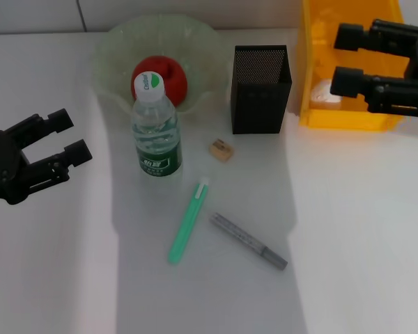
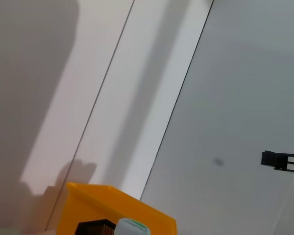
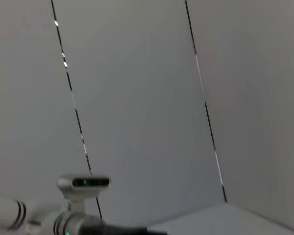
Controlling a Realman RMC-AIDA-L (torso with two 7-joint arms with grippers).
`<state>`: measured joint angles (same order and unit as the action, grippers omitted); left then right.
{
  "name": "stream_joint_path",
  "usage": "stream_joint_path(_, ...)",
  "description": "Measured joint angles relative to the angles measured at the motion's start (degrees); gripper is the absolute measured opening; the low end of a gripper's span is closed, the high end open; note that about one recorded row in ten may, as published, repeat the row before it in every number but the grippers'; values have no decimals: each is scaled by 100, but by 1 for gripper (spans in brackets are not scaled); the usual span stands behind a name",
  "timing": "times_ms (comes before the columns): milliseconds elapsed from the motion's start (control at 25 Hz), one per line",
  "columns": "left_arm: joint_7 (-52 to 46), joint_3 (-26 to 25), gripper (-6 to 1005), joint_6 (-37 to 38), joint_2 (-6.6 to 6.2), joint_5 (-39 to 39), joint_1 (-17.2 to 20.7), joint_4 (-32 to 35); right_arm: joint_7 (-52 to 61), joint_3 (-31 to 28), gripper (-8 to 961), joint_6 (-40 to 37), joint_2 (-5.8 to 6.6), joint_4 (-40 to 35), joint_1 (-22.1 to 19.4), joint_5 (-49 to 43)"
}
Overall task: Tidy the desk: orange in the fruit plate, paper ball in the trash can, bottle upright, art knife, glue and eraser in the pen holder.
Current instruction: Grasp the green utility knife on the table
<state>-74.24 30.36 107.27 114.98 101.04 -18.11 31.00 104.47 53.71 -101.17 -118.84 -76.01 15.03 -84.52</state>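
Observation:
The orange (image 1: 171, 80) lies in the pale-green fruit plate (image 1: 118, 49) at the back. Just in front of the plate, the bottle (image 1: 156, 132) stands upright on the desk (image 1: 348, 229). The black mesh pen holder (image 1: 260, 89) stands to the right of the plate, with the tan eraser (image 1: 221, 149) lying before it. A green pen-shaped stick (image 1: 189, 221) and a grey metal-looking one (image 1: 249, 241) lie mid-desk; I take them for the glue and the art knife. The paper ball (image 1: 325, 90) rests inside the yellow trash can (image 1: 320, 120). My right gripper (image 1: 340, 59) hangs open over the can. My left gripper (image 1: 73, 136) is open, left of the bottle.
The left wrist view shows the trash can (image 2: 112, 208), the pen holder's top (image 2: 94, 227) and the bottle cap (image 2: 132, 226) below a wall. A wall runs behind the desk. The right wrist view shows only wall panels and a white device (image 3: 83, 183).

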Motion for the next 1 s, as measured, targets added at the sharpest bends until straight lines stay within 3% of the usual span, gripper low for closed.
stream_joint_path(240, -8, 640, 771, -38, -98, 6, -50, 24, 1865, -401, 738, -571, -6, -1860, 258, -1773)
stream_joint_path(360, -417, 1104, 771, -9, -138, 279, -102, 356, 2330, -404, 738, -913, -29, -2342, 404, -2615)
stream_joint_path(440, -626, 1182, 770, -4, -125, 414, -118, 572, 2330, -399, 738, -983, -34, -2310, 403, -2676)
stream_joint_path(480, -1186, 1245, 770, 16, -42, 716, -131, 1129, 2315, -397, 738, -1043, -35, -2219, 391, -2707)
stream_joint_path(520, -1186, 1245, 770, 16, -42, 716, -131, 1129, 2244, -400, 738, -1098, -35, -2084, 366, -2721)
stream_joint_path(560, -1699, 1267, 770, 71, 86, 955, -138, 1729, 2104, -410, 738, -1143, -35, -1899, 320, -2723)
stream_joint_path(600, -1699, 1267, 770, 71, 86, 955, -138, 1729, 1968, -418, 738, -1163, -35, -1719, 278, -2722)
stream_joint_path(760, -2806, 1376, 769, 123, 351, 1490, -183, 3052, 1010, -504, 739, -1185, -34, -678, 85, -2708)
stream_joint_path(920, -4296, 2237, 768, -44, 359, 1783, -313, 3993, 34, -1081, 739, -1165, -26, 720, 83, -2702)
stream_joint_path(960, -4917, 2675, 768, -159, 359, 1948, -362, 4420, -172, -1282, 739, -1168, -10, 1057, 114, -2702)
stream_joint_path(1000, -4917, 2675, 768, -159, 359, 1948, -362, 4420, -362, -1454, 739, -1171, 10, 1333, 140, -2702)
